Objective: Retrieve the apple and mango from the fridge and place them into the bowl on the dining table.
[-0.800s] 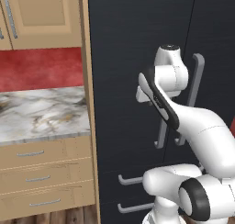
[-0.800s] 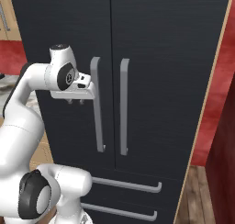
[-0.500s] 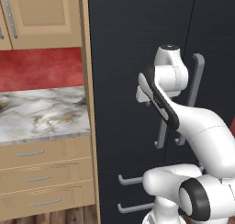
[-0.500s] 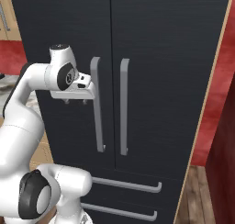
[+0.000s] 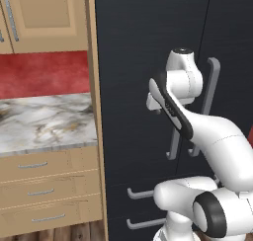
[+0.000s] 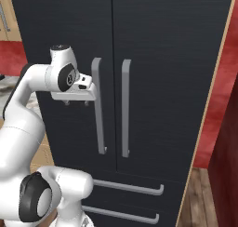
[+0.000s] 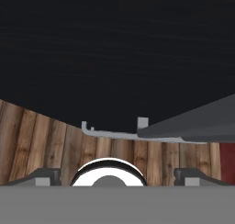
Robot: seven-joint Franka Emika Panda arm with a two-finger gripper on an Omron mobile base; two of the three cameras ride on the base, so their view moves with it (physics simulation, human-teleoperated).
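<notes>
White and dark-jointed, our arm rises close in front of us, and its end effector [image 6: 76,102] hangs level with the upper part of the left door handle [image 6: 98,105], just beside it on its left; the fingers point down. In the hand view the two dark fingertips [image 7: 43,176] stand wide apart at the bottom edge, with nothing between them, so we read the end effector as open and empty. Whether it touches the handle we cannot tell.

Past it stands the fridge [image 6: 153,30], black, both doors shut, with the right door handle [image 6: 125,107] close beside the left one and the two lower drawers' bar handles [image 6: 135,190] underneath. From the hand, the wooden floor [image 7: 50,140] shows under the dark door front.

Left of the fridge in the left base view, we see a marble counter [image 5: 44,121] over tan drawers [image 5: 47,190], a red wall [image 5: 44,72] behind it, and a tan upper cabinet [image 5: 44,15] above.
</notes>
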